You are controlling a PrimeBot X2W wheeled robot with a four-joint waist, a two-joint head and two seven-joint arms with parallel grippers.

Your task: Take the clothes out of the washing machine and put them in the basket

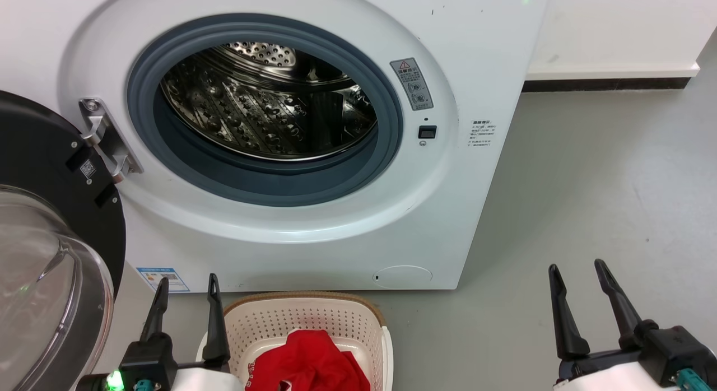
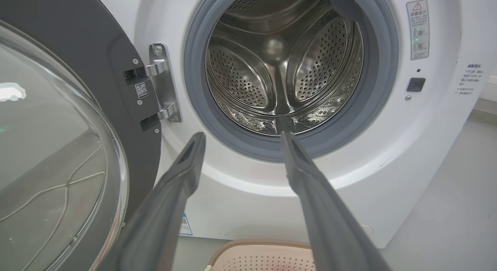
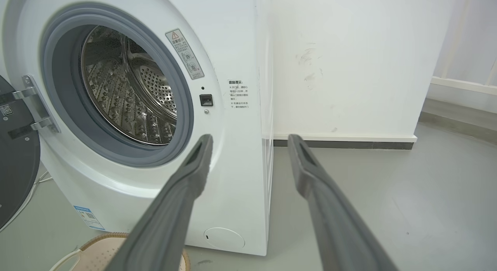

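Head view showed the left gripper open and holding nothing. The right gripper was open too. The basket sat just beside the left gripper, between the two, with the red clothes inside. Past both grippers stood the washing machine, door open, shiny drum showing.

left gripper: low at lower left, both dark fingers near upright, spread apart, empty | right gripper: low at lower right, fingers leaning slightly left, spread apart, empty | wrist views: each finger pair parted, tips in free air
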